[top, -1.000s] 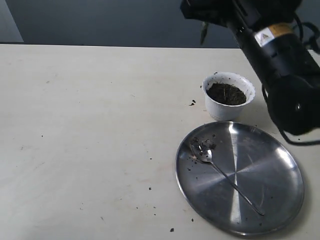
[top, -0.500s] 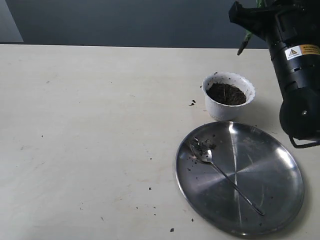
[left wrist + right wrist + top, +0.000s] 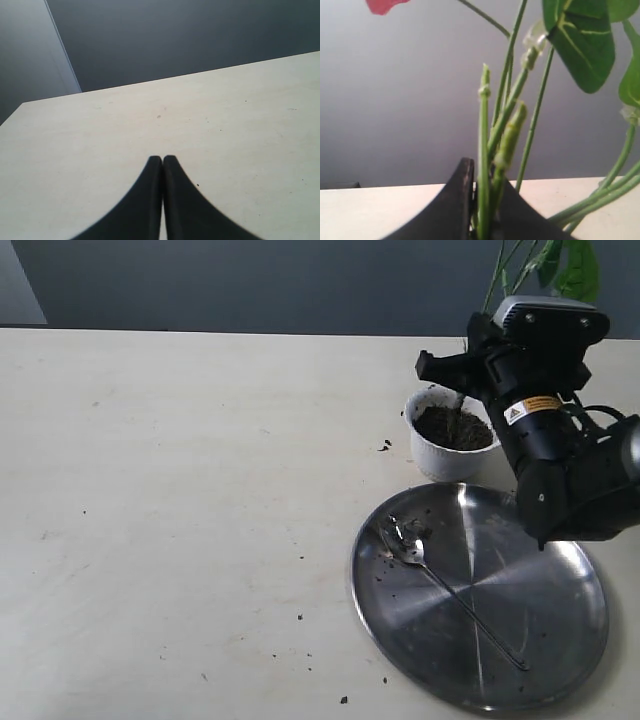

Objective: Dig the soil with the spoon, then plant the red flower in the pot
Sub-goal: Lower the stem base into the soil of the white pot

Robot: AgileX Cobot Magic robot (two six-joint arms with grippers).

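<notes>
Pale surface [image 3: 180, 490] carries a steel plate [image 3: 540, 640] with the spoon [image 3: 450, 595] lying in it. Beside the plate, the pot [image 3: 440, 462] holds soil [image 3: 452, 430]. Right fingers [image 3: 482, 200] pinch the red flower [image 3: 487, 150] stems over the pot. Left fingers [image 3: 162, 200] sit pressed together, well apart.

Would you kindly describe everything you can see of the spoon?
The spoon is slim, shiny, silver-looking metal, with a long thin handle. It lies flat on the steel plate, bowl toward the pot-side rim, handle running diagonally across the plate's middle. Dark soil clings to its bowl, crumbs scattered around. No gripper touches it.
</notes>
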